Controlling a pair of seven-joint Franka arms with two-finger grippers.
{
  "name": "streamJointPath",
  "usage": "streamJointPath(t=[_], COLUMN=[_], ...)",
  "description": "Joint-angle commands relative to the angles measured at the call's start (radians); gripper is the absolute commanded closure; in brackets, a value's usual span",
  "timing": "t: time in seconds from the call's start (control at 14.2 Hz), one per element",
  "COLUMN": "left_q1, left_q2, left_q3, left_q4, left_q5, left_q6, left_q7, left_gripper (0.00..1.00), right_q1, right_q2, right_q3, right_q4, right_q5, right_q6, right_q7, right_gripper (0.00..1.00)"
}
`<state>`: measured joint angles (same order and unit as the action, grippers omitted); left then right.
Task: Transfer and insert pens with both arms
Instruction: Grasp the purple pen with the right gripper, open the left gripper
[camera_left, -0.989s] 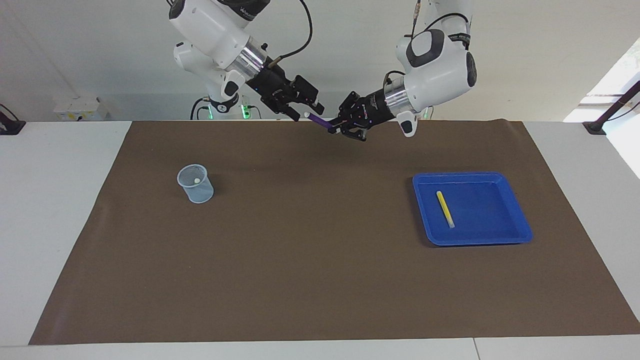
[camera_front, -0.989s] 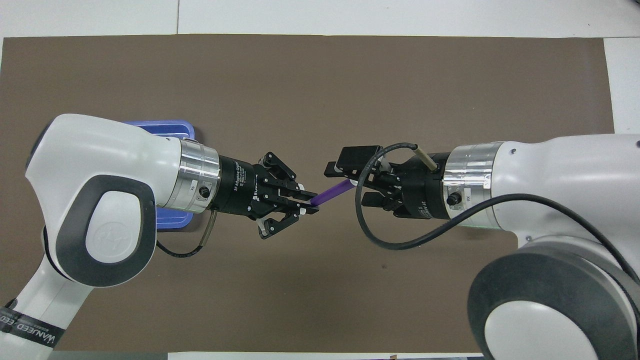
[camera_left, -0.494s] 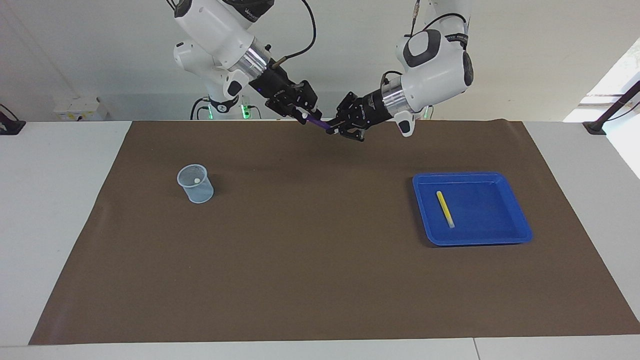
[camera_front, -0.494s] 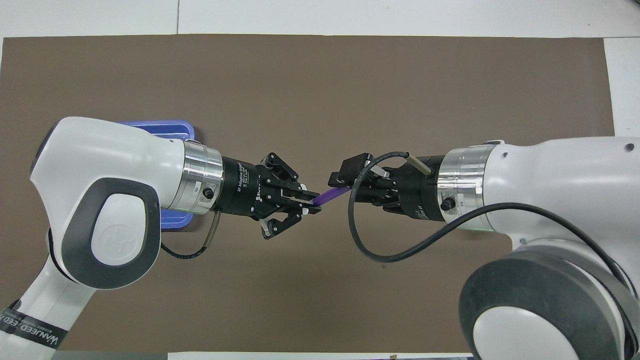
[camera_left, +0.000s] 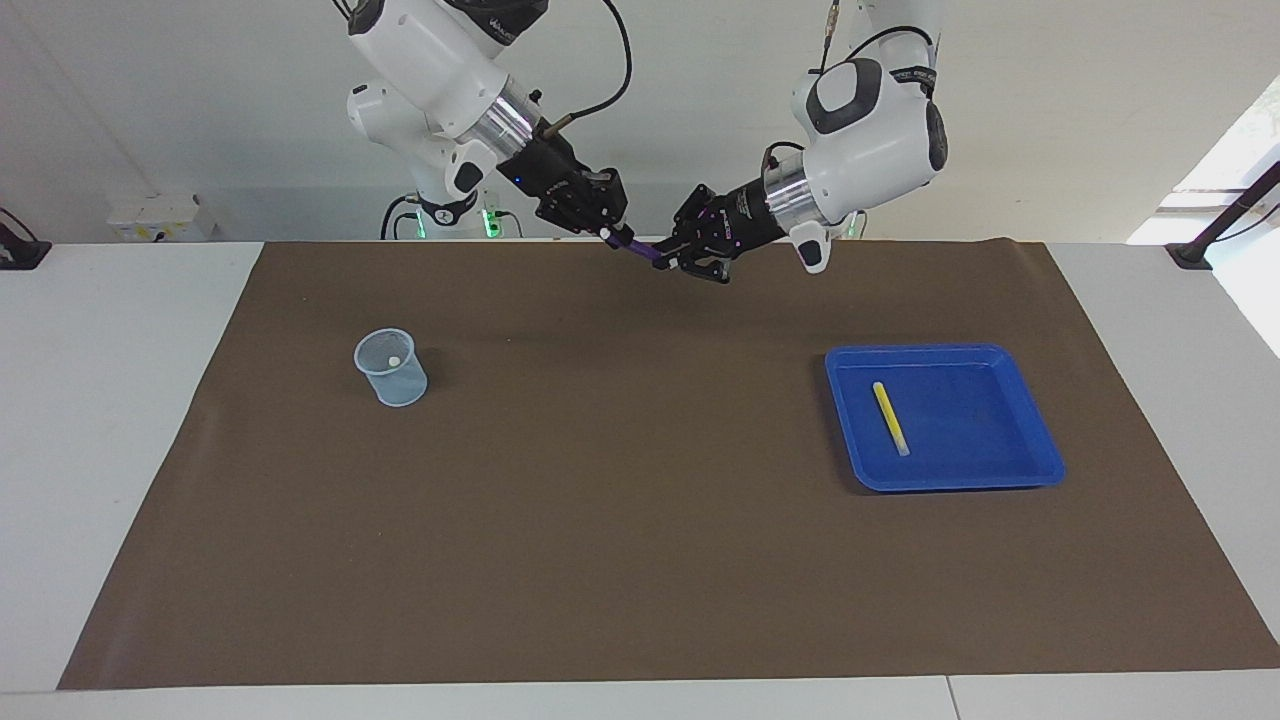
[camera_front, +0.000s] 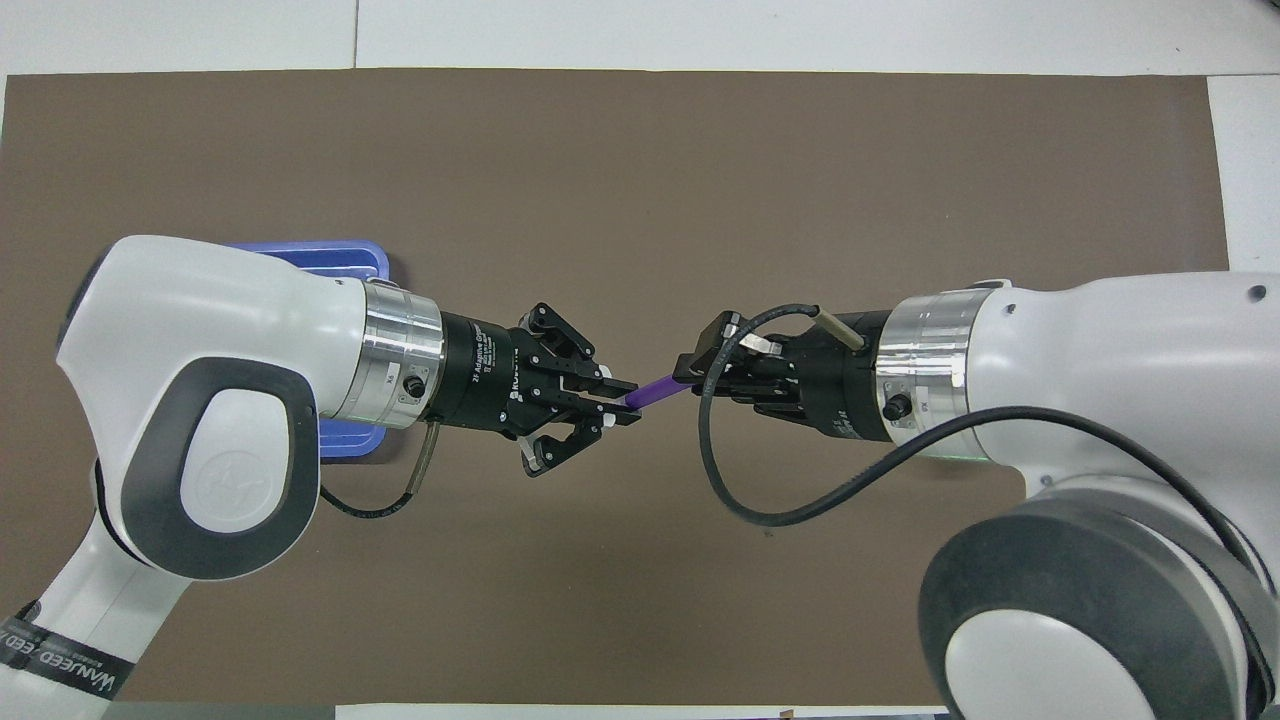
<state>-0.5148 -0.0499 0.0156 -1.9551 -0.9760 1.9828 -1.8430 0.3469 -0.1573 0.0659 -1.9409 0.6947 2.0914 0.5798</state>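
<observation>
Gripping the purple pen (camera_front: 657, 390) from both ends above the middle of the worktop, left gripper (camera_front: 622, 404) and right gripper (camera_front: 692, 372) are both clamped mid-handover; 1 pen stands in the cup (camera_left: 391, 368), the yellow pen (camera_left: 890, 418) waits in the tray (camera_left: 1030, 420).

I worked in what looked like a robotics lab. My two white jointed arms (camera_left: 860, 110) stood at the edge of a plain white bench (camera_left: 90, 400), and a brown mat (camera_left: 640, 520) covered most of that bench. On the mat sat only test props: a clear plastic cup (camera_left: 391, 367) and a blue tray (camera_left: 940, 416). Near my arms' bases a bare pale wall (camera_left: 1050, 120) rose, with green indicator lights (camera_left: 420, 226) glowing at its foot.
</observation>
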Motion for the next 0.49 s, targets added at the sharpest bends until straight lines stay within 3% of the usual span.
streamJointPath(t=[0.0,0.14,0.21,0.42], left_q1=[-0.013,-0.024,-0.033,-0.033], left_q2=[-0.033,-0.037,-0.042,-0.045], left_q3=[0.006,0.006,0.007,0.009], left_q4=[-0.038,-0.038,-0.036,-0.038], left_q5=[-0.023,-0.023,-0.021,-0.013], left_q6=[0.024,0.047,0.06,0.064], left_q7=[-0.009,-0.005,-0.007,-0.005], left_gripper=[1.0,1.0,0.01,0.0], right_q1=[0.0,-0.002,-0.008,-0.025], right_q2=[-0.007,-0.005,-0.004,0.031], right_q3=[0.002,0.002,0.0,-0.004], right_q4=[-0.007,-0.001,0.003,0.097], right_q5=[0.002,0.002,-0.001,-0.148], right_q6=[0.006,-0.019,-0.037,-0.178], right_q7=[-0.02,-0.021,-0.035,-0.116], right_gripper=[1.0,1.0,1.0,1.0])
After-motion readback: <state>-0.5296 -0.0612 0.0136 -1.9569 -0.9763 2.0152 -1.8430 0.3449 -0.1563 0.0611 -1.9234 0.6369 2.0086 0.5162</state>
